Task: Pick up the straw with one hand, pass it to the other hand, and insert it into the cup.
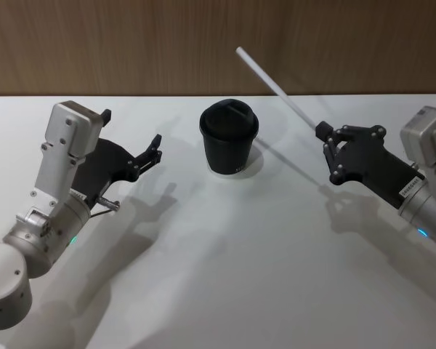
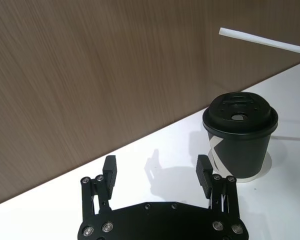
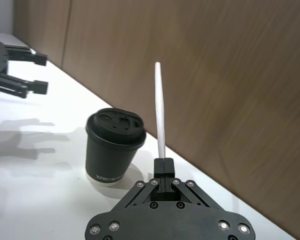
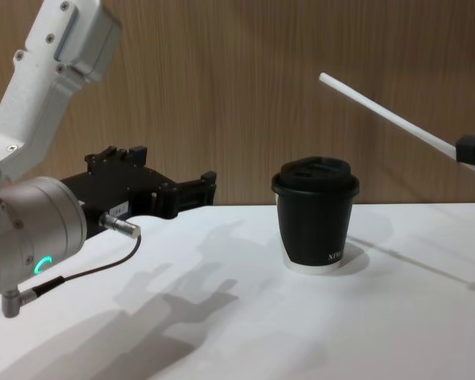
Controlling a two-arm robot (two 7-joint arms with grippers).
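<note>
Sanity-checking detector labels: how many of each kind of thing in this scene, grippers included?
white straw: 1
black lidded cup: 1
grippers: 2, left gripper and right gripper
total: 4

The white table (image 1: pixel 225 276) carries one black cup (image 1: pixel 229 138) (lidded, upright).

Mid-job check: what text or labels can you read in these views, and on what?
Cup: pale lettering low on its side, too small to read.
Right gripper: white sticker on its body, print too blurred to read.
No other text visible.
</note>
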